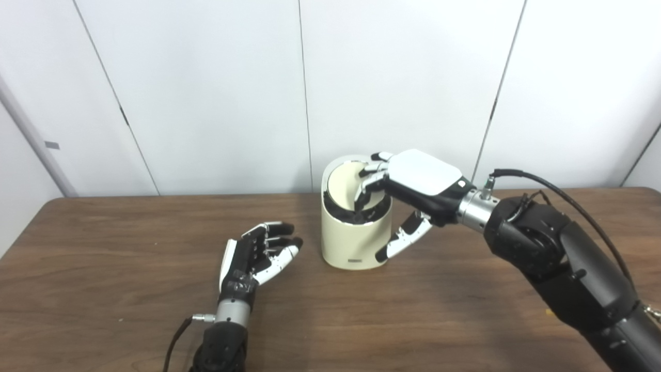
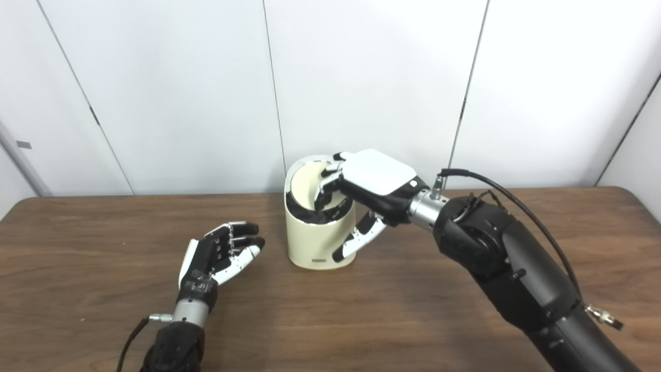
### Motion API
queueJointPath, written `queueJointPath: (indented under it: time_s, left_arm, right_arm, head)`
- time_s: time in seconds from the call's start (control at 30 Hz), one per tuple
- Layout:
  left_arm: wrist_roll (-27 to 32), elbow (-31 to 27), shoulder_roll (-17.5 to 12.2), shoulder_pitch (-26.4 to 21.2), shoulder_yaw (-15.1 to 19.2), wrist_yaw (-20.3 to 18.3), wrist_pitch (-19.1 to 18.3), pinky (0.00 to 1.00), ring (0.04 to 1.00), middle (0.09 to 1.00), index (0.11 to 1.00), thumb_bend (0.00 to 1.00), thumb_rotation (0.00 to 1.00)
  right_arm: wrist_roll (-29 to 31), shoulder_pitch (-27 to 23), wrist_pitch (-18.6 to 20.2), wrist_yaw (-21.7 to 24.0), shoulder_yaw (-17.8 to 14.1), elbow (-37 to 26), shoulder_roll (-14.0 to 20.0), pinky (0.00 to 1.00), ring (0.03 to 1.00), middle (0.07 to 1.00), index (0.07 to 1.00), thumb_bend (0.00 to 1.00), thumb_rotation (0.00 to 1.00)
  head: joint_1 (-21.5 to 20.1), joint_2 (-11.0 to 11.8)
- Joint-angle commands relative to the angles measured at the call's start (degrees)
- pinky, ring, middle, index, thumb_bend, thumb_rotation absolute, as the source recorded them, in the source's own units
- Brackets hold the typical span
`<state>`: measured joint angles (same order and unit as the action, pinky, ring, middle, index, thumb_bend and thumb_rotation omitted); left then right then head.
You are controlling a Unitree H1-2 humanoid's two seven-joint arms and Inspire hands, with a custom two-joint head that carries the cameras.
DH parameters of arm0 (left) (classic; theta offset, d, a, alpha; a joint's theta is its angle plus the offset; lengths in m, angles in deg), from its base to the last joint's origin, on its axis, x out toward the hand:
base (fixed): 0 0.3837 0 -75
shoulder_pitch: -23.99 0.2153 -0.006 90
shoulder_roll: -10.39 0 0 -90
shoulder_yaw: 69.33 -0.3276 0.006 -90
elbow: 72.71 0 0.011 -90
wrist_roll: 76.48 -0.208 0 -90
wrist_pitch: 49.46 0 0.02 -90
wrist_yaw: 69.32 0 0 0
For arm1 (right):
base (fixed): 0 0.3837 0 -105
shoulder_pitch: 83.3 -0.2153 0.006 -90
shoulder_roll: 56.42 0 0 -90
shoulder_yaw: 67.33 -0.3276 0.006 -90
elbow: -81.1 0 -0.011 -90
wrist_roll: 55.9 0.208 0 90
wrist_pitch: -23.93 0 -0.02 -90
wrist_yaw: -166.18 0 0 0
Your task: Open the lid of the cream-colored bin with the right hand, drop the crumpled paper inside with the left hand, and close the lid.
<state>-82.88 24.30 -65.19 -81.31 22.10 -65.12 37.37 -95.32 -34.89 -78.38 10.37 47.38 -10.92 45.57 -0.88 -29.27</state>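
While the cream-colored bin (image 1: 355, 243) stands on the table (image 1: 129, 248), the right hand (image 1: 413, 191) rests on its top, fingers (image 1: 367, 187) pressing the tilted lid (image 1: 347, 187), thumb beside the wall. The left hand (image 1: 261, 253) is near, palm up, fingers apart, holding nothing. I cannot see any crumpled paper.

Inside of bin (image 1: 356, 243) mostly hidden behind right hand (image 1: 413, 186) and tilted lid (image 1: 345, 187); contents impossible to tell (dark lining only). Small label (image 1: 355, 260) near base too small to read. Both arms cut off at bottom edge.
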Motion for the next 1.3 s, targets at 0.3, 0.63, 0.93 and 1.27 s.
queueJointPath:
  time_s: [0.3,0.63,0.93,1.27]
  left_arm:
    - [-0.25,-2.44,-0.09,-2.84,0.16,0.85,0.69,0.56,0.668,0.708,0.72,0.59,0.23]
    - [-0.43,-3.0,-0.05,-2.39,-0.06,0.76,0.44,0.56,0.668,0.708,0.723,0.6,0.26]
    - [-0.2,-3.38,-0.33,-1.82,-0.01,0.45,0.44,0.57,0.669,0.711,0.718,0.6,0.26]
    - [0.0,-3.64,-0.22,-1.94,0.06,0.48,0.06,0.56,0.665,0.705,0.714,0.6,0.26]
  right_arm:
    - [-2.74,-0.68,-6.71,-0.22,1.26,0.72,0.46,1.0,0.81,0.63,0.607,0.73,0.39]
    - [-2.07,0.0,-5.1,0.08,0.12,1.44,-0.23,1.0,0.812,0.634,0.618,0.71,0.39]
    - [7.98,0.29,14.43,6.46,-6.44,2.41,-5.03,1.0,0.841,0.706,0.66,0.66,0.46]
    - [14.8,0.68,19.46,5.56,-9.01,4.96,-6.29,0.62,0.676,0.7,0.701,0.65,0.42]
  head:
    - [0.02,-0.14]
    - [0.21,-0.46]
    - [0.39,-0.64]
    - [0.41,-0.89]
